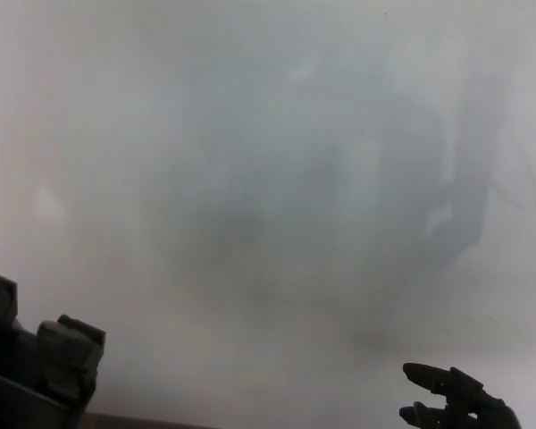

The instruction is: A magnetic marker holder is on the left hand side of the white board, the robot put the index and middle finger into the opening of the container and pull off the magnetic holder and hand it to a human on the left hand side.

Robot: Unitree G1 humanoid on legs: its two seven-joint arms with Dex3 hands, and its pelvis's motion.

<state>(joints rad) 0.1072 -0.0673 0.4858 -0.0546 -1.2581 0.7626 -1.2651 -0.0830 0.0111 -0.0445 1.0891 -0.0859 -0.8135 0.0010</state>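
The whiteboard fills almost the whole head view, smeared grey with faint reflections. The magnetic marker holder does not show anywhere. My left hand rises from the bottom left corner, partly cut off by the frame edge, its thick fingers apart and holding nothing. At the bottom right, my right hand hangs low in front of the board, fingers spread and empty. No person's hand shows.
A dark strip runs along the bottom edge below the board, between the two hands.
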